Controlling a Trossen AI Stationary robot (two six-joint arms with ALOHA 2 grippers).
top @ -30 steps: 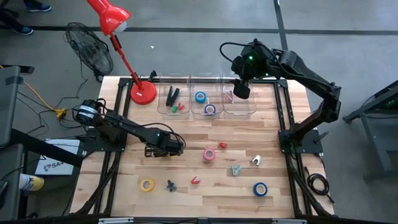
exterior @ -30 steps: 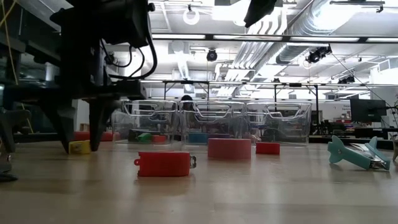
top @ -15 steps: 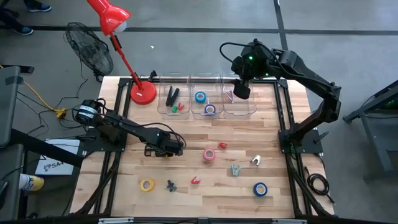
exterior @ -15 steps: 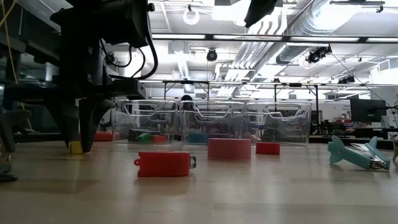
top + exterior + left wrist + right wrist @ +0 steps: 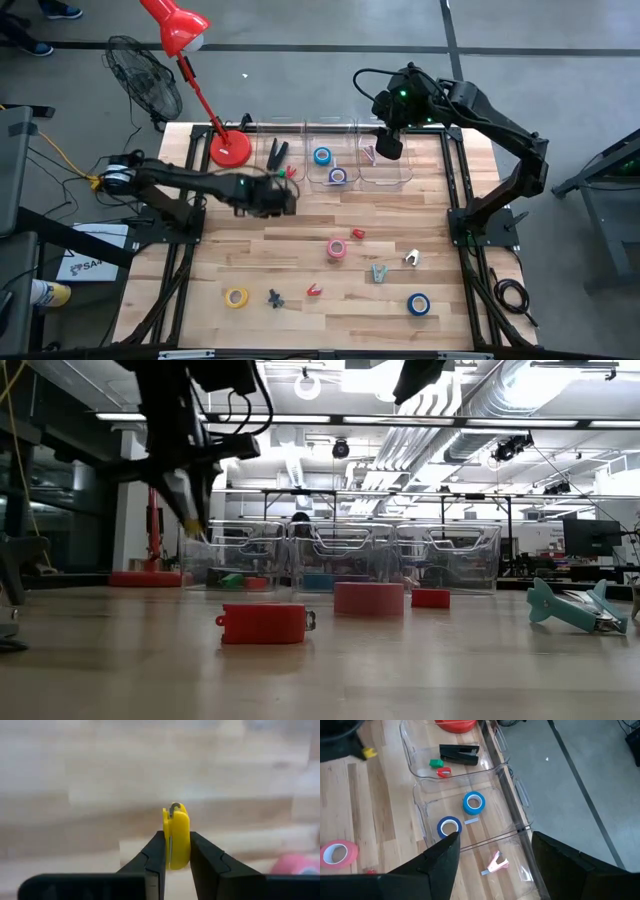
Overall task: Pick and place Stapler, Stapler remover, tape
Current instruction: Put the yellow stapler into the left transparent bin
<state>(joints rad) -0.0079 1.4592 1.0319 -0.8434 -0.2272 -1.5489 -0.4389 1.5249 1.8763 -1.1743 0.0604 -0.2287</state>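
Left claw (image 5: 177, 851): clamped on a small yellow staple remover (image 5: 175, 836), carried upright between the two fingers, well clear of the tabletop (image 5: 400, 215). In the high view it hangs just in front of the leftmost clear bin (image 5: 279, 160).
Why held so: the flat sides sit against the pads, so the piece should not twist on the way; lifting it clears the bin's wall.
Leftmost bin: already holds a black stapler (image 5: 459, 753), a green staple remover (image 5: 436, 763) and a red staple remover (image 5: 443, 771), so my guess is the yellow one belongs there too.
Middle bin (image 5: 500, 802): two blue tape rolls, the lighter one (image 5: 473, 803) farther in and the darker one (image 5: 449, 826) nearer the front wall. Tape is sorted apart from the staple tools.
Right bin (image 5: 385, 165): one pink staple remover (image 5: 496, 863) lies inside.
Right claw (image 5: 492, 857): fingers partly open, empty, waiting above the right bin at the far edge.
Left to sort, on the tabletop: pink tape roll (image 5: 337, 249), yellow tape roll (image 5: 236, 297), blue tape roll (image 5: 418, 304), a teal staple remover (image 5: 378, 272), a white piece (image 5: 411, 259), a dark piece (image 5: 274, 297) and red pieces (image 5: 314, 290).
Progress: partway, I'd say; plenty is loose in front.
Watch for: the grip is narrow, so a knock on the bin wall could tip the piece out.
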